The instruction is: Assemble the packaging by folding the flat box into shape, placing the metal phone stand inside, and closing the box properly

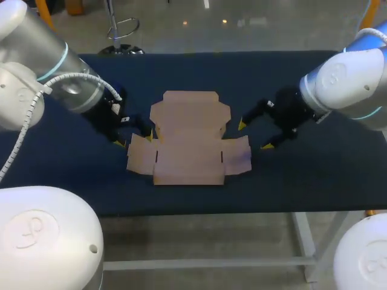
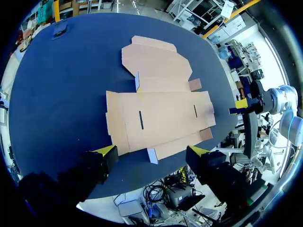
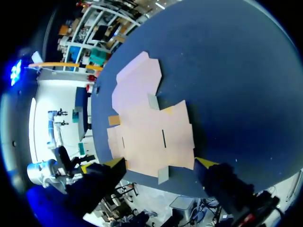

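Observation:
A flat, unfolded cardboard box (image 1: 188, 139) lies in the middle of the dark blue table (image 1: 302, 181), with its long lid flap toward the far side. My left gripper (image 1: 134, 139) stands open at the box's left edge, its yellow tips raised beside the left side flap. My right gripper (image 1: 254, 135) stands open just off the box's right side flap. From the left wrist, the box (image 2: 156, 113) lies ahead of the spread fingers of the left gripper (image 2: 152, 152), nothing held. From the right wrist, the box (image 3: 151, 132) lies ahead of the empty right gripper (image 3: 160, 164). No phone stand is in view.
Bare blue tabletop (image 1: 290, 78) surrounds the box on all sides. My right arm's gripper (image 2: 241, 105) shows past the box in the left wrist view. A small dark item (image 2: 60, 29) sits by the table's far left edge.

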You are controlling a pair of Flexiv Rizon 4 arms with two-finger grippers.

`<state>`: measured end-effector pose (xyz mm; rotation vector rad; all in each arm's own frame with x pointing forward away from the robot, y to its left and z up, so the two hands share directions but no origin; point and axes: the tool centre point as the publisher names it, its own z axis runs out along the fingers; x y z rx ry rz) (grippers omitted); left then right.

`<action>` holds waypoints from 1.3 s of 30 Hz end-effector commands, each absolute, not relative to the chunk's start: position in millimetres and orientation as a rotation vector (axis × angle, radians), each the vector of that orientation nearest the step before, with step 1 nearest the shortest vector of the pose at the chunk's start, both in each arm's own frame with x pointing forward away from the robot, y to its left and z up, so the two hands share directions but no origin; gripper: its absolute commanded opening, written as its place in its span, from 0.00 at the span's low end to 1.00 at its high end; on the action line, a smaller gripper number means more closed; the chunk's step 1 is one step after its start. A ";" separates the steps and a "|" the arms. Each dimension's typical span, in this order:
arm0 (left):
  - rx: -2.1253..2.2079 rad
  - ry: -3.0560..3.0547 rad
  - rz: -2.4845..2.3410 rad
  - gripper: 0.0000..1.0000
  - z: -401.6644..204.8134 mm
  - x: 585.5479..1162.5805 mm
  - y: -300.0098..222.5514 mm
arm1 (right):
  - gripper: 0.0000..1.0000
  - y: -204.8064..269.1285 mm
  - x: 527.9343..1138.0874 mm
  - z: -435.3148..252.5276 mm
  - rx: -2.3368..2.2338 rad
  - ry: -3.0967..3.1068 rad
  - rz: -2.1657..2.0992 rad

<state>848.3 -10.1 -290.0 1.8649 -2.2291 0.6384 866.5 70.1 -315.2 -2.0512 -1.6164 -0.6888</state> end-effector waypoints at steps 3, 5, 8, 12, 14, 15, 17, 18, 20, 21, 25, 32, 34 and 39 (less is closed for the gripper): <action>1.866 -2.233 0.611 1.00 -287.2 851.5 -12.5 | 1.00 65.7 869.7 -313.2 -1.885 -1.598 -0.541; 1.866 -2.233 0.611 1.00 -287.2 851.5 -12.5 | 1.00 65.7 869.7 -313.2 -1.885 -1.598 -0.541; 1.866 -2.233 0.611 1.00 -287.2 851.5 -12.5 | 1.00 65.7 869.7 -313.2 -1.885 -1.598 -0.541; 1.841 -2.248 0.657 1.00 -282.0 853.8 -12.3 | 1.00 64.5 871.1 -313.9 -1.881 -1.594 -0.545; 1.837 -2.252 0.668 1.00 -277.6 858.3 -11.7 | 1.00 61.8 875.7 -313.6 -1.890 -1.593 -0.557; 1.828 -2.251 0.674 1.00 -276.4 860.9 -11.0 | 1.00 61.3 878.0 -313.6 -1.898 -1.587 -0.556; 1.815 -2.251 0.682 1.00 -274.9 864.1 -10.4 | 1.00 59.8 880.6 -312.6 -1.894 -1.589 -0.574; 1.806 -2.253 0.688 1.00 -273.6 865.0 -10.3 | 1.00 58.6 882.2 -312.0 -1.893 -1.587 -0.578; 1.785 -2.259 0.705 1.00 -270.6 866.6 -9.6 | 1.00 56.5 886.9 -311.9 -1.878 -1.589 -0.613; 1.771 -2.261 0.715 1.00 -268.5 867.2 -9.3 | 1.00 55.8 890.7 -312.1 -1.878 -1.585 -0.623; 1.750 -2.273 0.730 1.00 -261.8 871.8 -7.9 | 1.00 55.4 905.7 -315.5 -1.866 -1.600 -0.693; 1.702 -2.297 0.755 1.00 -254.1 882.5 -7.2 | 1.00 56.1 937.6 -329.7 -1.826 -1.647 -0.790; 1.699 -2.298 0.758 1.00 -253.0 886.1 -6.9 | 1.00 56.9 944.3 -331.8 -1.835 -1.654 -0.807; 1.671 -2.301 0.773 1.00 -250.4 894.0 -4.8 | 1.00 60.4 965.5 -338.7 -1.817 -1.688 -0.836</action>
